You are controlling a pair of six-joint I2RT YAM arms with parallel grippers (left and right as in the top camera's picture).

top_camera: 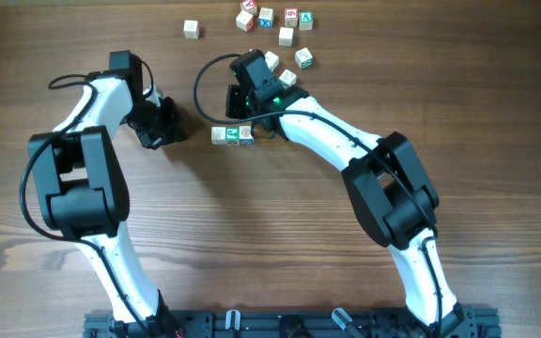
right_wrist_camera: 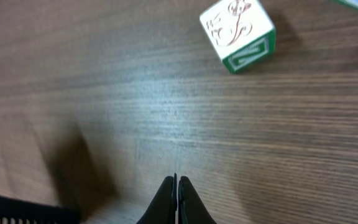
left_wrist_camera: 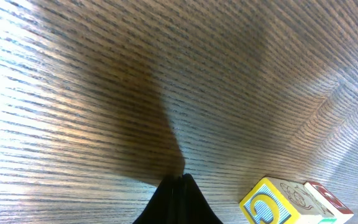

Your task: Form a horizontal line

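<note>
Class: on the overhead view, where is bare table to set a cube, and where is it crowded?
Bare: wood between left arm and right arm, below the cube row; also both outer sides. Crowded: loose cubes at top.

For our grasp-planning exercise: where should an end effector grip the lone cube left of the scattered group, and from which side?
Probably its two opposite side faces, coming straight down from above. The lone cube lies flat on the table with nothing touching it, so both faces look free.
</note>
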